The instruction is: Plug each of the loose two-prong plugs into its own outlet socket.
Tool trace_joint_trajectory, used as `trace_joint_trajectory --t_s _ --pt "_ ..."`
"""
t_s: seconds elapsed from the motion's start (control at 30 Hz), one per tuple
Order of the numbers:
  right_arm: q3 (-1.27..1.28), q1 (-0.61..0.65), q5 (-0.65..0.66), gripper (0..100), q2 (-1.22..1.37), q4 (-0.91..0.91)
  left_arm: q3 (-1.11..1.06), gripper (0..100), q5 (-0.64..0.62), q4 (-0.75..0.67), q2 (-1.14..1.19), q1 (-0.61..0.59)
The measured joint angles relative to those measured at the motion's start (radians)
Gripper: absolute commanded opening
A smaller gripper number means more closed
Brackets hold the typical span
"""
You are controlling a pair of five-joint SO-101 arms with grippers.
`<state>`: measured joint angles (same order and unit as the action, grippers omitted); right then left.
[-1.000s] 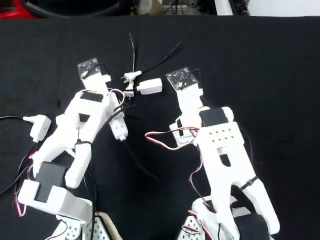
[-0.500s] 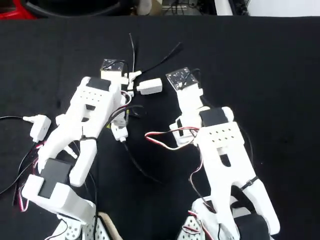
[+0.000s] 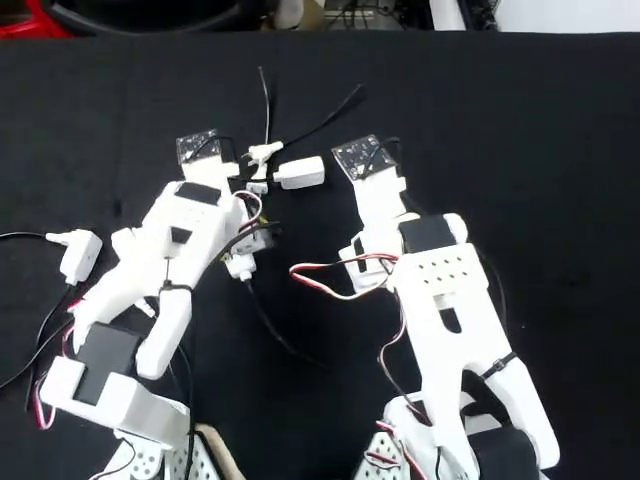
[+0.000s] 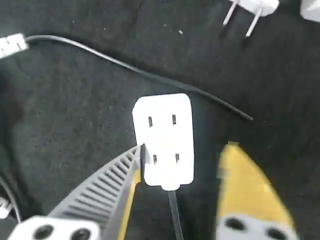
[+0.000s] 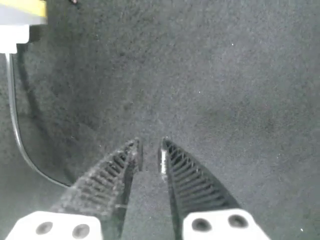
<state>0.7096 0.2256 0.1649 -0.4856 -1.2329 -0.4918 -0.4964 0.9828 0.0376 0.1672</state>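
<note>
Markings on the white parts are too small to make out.

Worktop (image 3: 560, 150): covered in matte black cloth with a felt-like nap and a few pale lint specks.

Outlet block (image 4: 167, 135): white glossy plastic, a rounded rectangle. Two pairs of narrow slots face up, and a black cord leaves one short end. It lies near the worktop's middle, a little toward the left edge, beneath the wrist of the left arm (image 3: 170, 250).

Loose plug (image 4: 250, 6): white body with two thin, straight, bare metal prongs, well apart from the outlet block. In the high view it sits toward the far edge, just beside a white boxy adapter (image 3: 300, 172). A thin black wire (image 4: 150, 75) crosses the cloth between the plug and the outlet block and touches neither.

Second white block (image 3: 78, 250): has a black cord and sits near the left edge.

Left gripper (image 4: 186, 150): spread wide, straddling the cord end of the outlet block. The grey ribbed finger (image 4: 115, 180) touches the block's long side by the nearer slot pair. The yellow finger (image 4: 245, 180) stands off the opposite side, with cloth showing between them. Nothing is clamped.

Right gripper (image 5: 150, 150): two grey ribbed fingers, ajar by a narrow slit, with nothing between them, over bare cloth.

Right arm (image 3: 440, 290): white plastic shells toward the near edge, right of the middle, with red, white and black leads looped at its side.
</note>
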Motion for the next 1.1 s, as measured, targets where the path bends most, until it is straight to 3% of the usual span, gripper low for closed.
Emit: trace_joint_trajectory --t_s 0.1,0.2,0.43,0.67,0.9,1.1 --pt "0.0 0.0 0.0 6.0 0.0 0.0 0.002 6 0.026 -0.009 0.0 0.008" --pt "0.0 0.0 0.0 6.0 0.0 0.0 0.037 6 0.158 0.008 0.006 0.037" --pt "0.0 0.0 0.0 6.0 0.0 0.0 0.173 6 0.546 0.207 0.012 0.078" --pt "-0.032 -0.06 0.003 6.0 0.0 -0.08 0.196 8 0.964 0.253 0.012 0.167" --pt "-0.092 -0.218 0.058 6.0 0.0 -0.104 0.104 33 1.03 0.255 0.012 0.259" --pt "-0.118 -0.227 0.058 6.0 0.0 -0.146 0.106 33 0.984 0.302 0.002 0.258"
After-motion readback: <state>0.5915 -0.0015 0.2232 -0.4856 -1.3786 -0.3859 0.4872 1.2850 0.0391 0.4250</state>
